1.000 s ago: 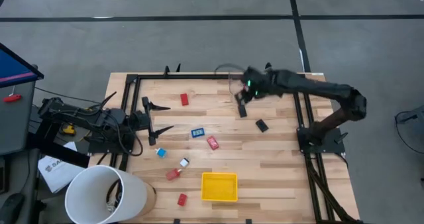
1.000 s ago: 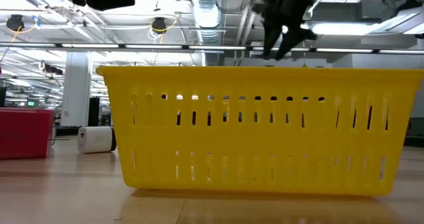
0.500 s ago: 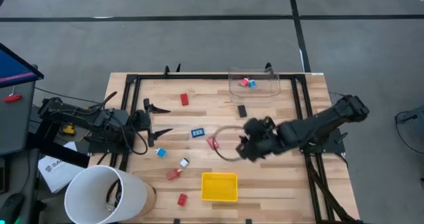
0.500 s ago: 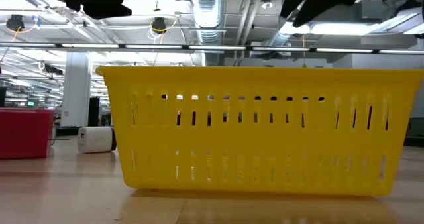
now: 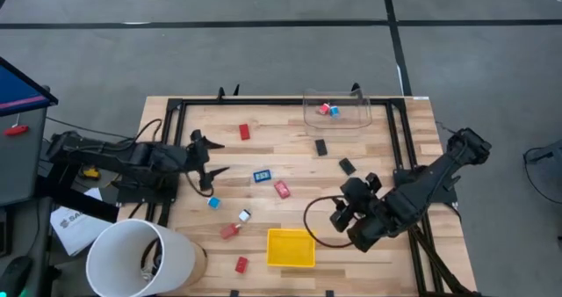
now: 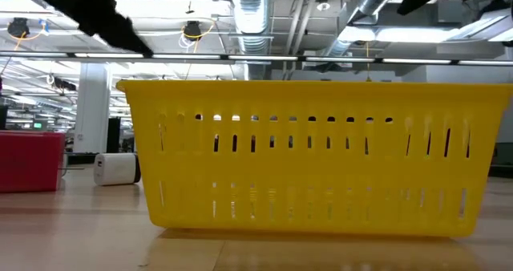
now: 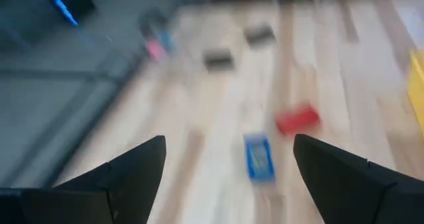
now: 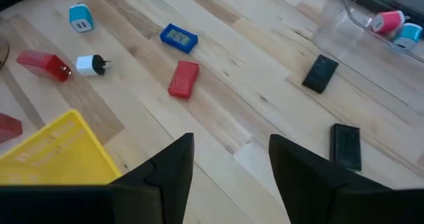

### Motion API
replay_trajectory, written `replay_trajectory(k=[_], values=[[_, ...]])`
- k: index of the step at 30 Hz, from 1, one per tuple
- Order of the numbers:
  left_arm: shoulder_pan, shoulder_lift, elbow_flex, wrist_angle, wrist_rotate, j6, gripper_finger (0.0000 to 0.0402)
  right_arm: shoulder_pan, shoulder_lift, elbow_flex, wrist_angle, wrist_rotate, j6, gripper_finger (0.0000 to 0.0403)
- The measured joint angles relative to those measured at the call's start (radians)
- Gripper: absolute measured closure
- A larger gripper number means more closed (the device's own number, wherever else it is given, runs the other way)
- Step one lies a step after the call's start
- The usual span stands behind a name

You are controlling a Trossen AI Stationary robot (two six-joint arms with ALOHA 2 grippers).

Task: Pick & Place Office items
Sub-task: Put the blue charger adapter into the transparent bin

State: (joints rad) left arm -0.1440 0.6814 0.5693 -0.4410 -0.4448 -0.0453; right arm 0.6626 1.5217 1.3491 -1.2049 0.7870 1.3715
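Pale plank table (image 5: pixel 378 156) (grainy wood) bears slotted yellow tray (image 5: pixel 291 248).

The wooden table (image 5: pixel 369 143) bore scattered office items (image 5: pixel 282 189), a yellow tray (image 5: pixel 291 248) near, a clear box (image 5: pixel 337 111) far right.
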Motion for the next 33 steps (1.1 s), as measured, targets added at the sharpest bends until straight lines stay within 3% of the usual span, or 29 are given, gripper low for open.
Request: replay_trajectory(k=[7, 10, 23, 33], values=[[0.012, 0.172, 0.088, -0.258, 0.119, -0.045, 0.0073, -0.002, -0.002, 0.0, -0.007, 0.012, 0.002, 0.0214], [-0.009, 0.235, 0.089, -0.258, 0.171, -0.043, 0.0073, -0.002, -0.002, 0.0, -0.001, 0.019, 0.003, 0.0214], [-0.121, 0.535, 0.089, -0.266, 0.216, -0.041, 0.0073, 0.085, -0.003, 0.0, 0.005, 0.026, 0.114, 0.0214], [-0.245, 0.514, 0.104, -0.294, 0.271, -0.141, 0.0073, 0.128, -0.003, 0.0, 0.01, 0.051, 0.178, 0.0214]])
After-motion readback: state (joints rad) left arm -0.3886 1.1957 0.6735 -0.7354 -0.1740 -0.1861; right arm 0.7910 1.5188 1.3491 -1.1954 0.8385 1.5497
